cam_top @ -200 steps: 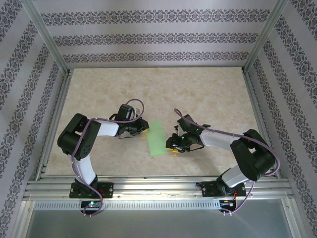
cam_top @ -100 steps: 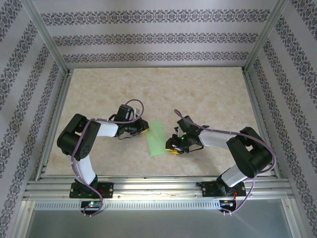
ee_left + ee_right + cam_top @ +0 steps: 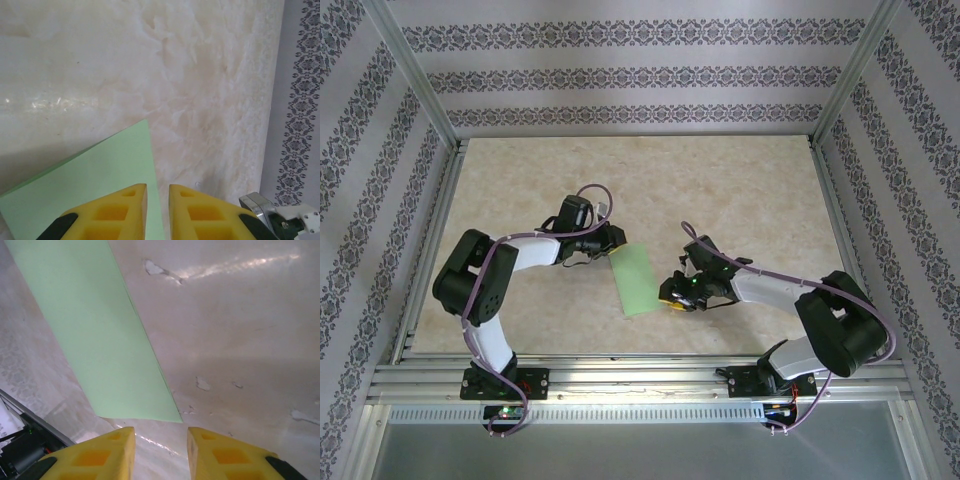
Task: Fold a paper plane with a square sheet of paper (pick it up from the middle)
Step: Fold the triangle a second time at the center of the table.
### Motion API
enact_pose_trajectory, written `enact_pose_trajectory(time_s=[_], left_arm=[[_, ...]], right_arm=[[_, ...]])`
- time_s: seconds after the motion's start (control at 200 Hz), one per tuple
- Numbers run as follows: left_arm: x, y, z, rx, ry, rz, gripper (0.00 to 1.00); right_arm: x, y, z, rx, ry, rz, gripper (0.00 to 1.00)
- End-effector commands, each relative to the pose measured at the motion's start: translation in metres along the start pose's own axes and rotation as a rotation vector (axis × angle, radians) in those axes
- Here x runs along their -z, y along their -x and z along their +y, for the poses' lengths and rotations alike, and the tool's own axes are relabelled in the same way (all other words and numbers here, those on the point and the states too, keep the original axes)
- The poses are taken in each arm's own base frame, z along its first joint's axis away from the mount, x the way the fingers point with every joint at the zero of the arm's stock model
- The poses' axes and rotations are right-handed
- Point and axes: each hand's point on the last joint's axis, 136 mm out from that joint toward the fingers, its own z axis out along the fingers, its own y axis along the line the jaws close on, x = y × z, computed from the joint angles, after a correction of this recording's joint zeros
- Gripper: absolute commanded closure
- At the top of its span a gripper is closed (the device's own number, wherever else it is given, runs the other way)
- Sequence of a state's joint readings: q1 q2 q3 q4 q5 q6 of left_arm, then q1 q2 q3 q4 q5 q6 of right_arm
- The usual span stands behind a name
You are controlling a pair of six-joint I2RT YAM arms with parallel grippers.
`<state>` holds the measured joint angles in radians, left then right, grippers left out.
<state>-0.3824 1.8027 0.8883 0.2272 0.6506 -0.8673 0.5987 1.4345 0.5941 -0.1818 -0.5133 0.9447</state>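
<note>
Wrist views show left claw (image 3: 158, 195) barely parted, right claw (image 3: 161, 440) wider, both empty beside the green paper (image 3: 95, 340).

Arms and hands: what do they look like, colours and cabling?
The left arm and right arm have bulky black joints, white links and a purple cable looping along each. The left hand and right hand carry yellow wedge-shaped fingers with rectangular cut-outs. A green light glows on the right wrist.

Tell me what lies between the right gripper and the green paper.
In the right wrist view, a narrow strip of bare marbled tabletop separates the right gripper from the pale green paper.
</note>
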Motion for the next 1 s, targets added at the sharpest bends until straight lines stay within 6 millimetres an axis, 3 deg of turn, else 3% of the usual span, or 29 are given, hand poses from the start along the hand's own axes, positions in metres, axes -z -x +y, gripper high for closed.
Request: enact_pose_trajectory(time_s=[0.0, 0.415, 0.999], left_arm=[[-0.006, -0.006, 0.033, 0.039, 0.078, 0.033, 0.82], [-0.009, -0.029, 0.070, 0.085, 0.149, 0.075, 0.83], [-0.009, -0.031, 0.070, 0.085, 0.141, 0.079, 0.84]], right_arm=[[0.000, -0.005, 0.000, -0.018, 0.007, 0.005, 0.67], [-0.016, -0.010, 0.005, -0.047, 0.051, 0.059, 0.66], [-0.018, -0.003, -0.014, -0.087, -0.042, -0.010, 0.64]])
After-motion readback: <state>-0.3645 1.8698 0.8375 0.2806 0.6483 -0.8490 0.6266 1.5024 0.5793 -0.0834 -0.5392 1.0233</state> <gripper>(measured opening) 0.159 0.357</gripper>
